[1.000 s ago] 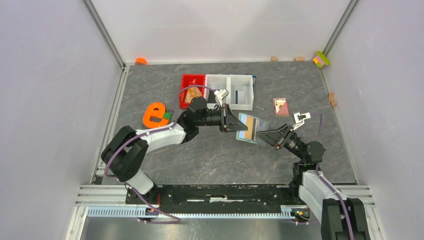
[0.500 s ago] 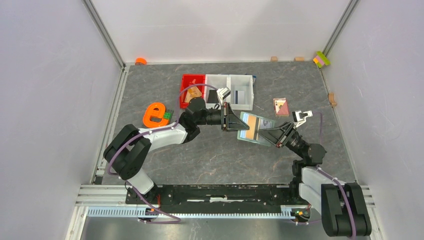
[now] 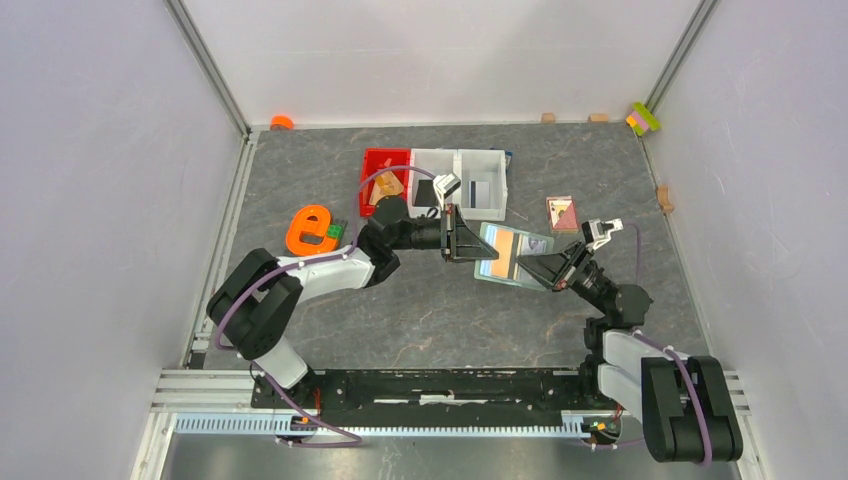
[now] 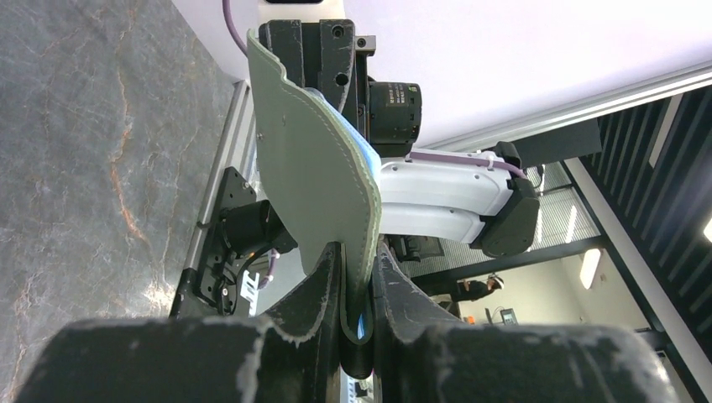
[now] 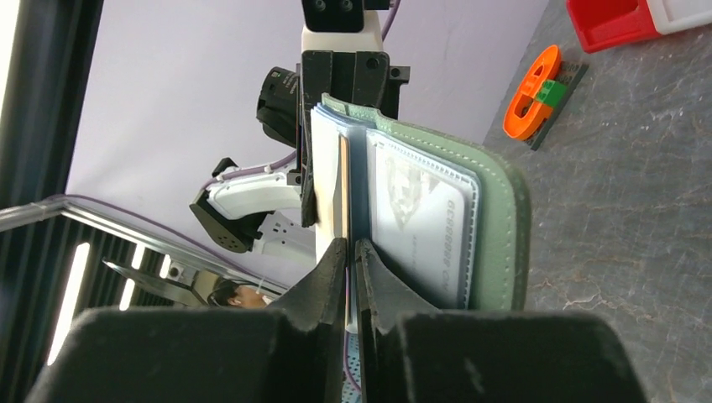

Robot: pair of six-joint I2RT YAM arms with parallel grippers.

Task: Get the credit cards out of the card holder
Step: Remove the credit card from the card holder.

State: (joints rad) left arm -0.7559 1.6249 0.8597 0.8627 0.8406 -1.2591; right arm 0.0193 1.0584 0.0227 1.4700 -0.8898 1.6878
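Observation:
The sage-green card holder (image 3: pixel 508 255) hangs open above the table middle, held between both arms. My left gripper (image 3: pixel 470 246) is shut on its left edge; in the left wrist view its green outer cover (image 4: pixel 315 176) rises from the closed jaws (image 4: pixel 359 277). My right gripper (image 3: pixel 524 264) is shut on a tan-gold credit card (image 5: pixel 342 193) standing edge-on in the holder. A pale grey-white card (image 5: pixel 420 222) sits in the pocket to its right, inside the green cover (image 5: pixel 502 227). Tan and pale blue card faces show from above (image 3: pixel 500 245).
A red and white bin row (image 3: pixel 436 182) stands behind the left arm, with items inside. An orange letter-shaped piece (image 3: pixel 313 230) lies at the left. A pink square flat item (image 3: pixel 562 213) lies at the right. Small blocks sit along the back and right walls.
The right gripper has moved up at the card holder and closed on a card. The holder has shifted slightly toward the back. The left arm has barely moved.

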